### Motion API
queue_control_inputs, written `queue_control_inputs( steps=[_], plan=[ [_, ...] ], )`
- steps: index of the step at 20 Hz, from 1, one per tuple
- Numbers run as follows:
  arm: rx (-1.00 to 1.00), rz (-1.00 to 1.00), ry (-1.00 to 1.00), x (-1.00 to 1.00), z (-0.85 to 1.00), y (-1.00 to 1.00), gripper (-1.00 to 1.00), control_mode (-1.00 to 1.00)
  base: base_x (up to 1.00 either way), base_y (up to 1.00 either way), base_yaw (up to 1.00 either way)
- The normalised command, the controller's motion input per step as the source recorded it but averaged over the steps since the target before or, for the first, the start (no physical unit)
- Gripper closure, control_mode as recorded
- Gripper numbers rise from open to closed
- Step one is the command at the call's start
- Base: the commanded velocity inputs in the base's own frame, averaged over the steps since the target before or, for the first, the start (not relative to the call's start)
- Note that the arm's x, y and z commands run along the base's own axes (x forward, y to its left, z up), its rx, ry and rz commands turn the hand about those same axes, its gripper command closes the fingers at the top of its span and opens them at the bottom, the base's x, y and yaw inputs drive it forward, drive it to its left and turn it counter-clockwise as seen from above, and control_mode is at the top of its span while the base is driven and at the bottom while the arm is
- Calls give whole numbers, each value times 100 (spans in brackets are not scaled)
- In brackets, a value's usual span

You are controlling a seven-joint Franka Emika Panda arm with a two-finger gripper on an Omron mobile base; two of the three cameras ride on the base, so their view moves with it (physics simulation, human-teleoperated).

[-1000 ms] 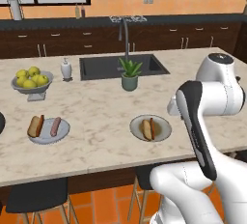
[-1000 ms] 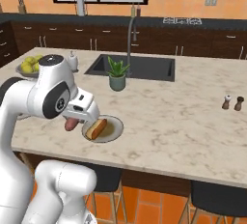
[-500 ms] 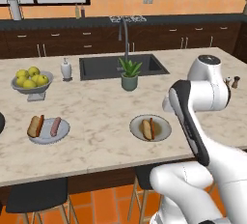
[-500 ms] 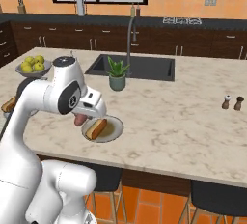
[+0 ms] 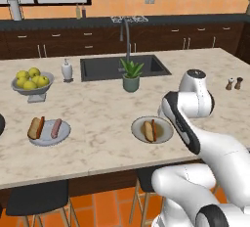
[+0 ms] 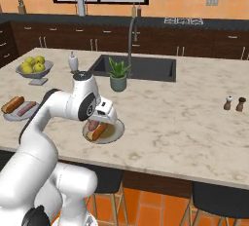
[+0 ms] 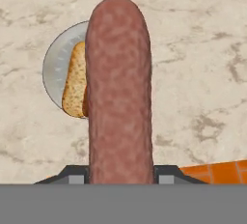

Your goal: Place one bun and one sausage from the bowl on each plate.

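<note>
In the hand view, a pinkish-red sausage [image 7: 119,92] stands upright between the fingers of my gripper [image 7: 120,172], which is shut on it. Below it lies a pale grey plate [image 7: 55,68] with an orange-brown bun [image 7: 76,85] on it. From the right base view, the gripper [image 6: 93,123] holds the sausage [image 6: 91,124] just over the left side of that plate [image 6: 115,131], beside the bun [image 6: 100,131]. A second plate [image 5: 66,132] further left carries a bun [image 5: 35,127] and a sausage [image 5: 56,128]. The dark bowl's rim [image 5: 1,123] shows at the far left edge.
A pedestal bowl of apples [image 5: 31,81], a soap bottle [image 5: 67,70], a potted plant [image 5: 131,77] and the sink [image 5: 122,67] sit behind the plates. Salt and pepper shakers [image 6: 233,103] stand to the right. The counter's front edge runs close to the near plate, with stools below.
The arm has swung and carried the sausage to the right, from beside the near plate to over its left part. The grip has stayed the same, and the plates and buns have not moved.
</note>
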Motion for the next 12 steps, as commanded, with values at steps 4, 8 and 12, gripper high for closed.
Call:
queue_control_inputs(
  steps=[4, 8, 12],
  plan=[
    [0, 0, 0, 36, -60, -32, 100, -100, 0, 0, 0],
    [0, 0, 0, 27, -55, -14, 100, -100, 0, 0, 0],
    [0, 0, 0, 44, -32, 7, 100, -100, 0, 0, 0]
  ],
)
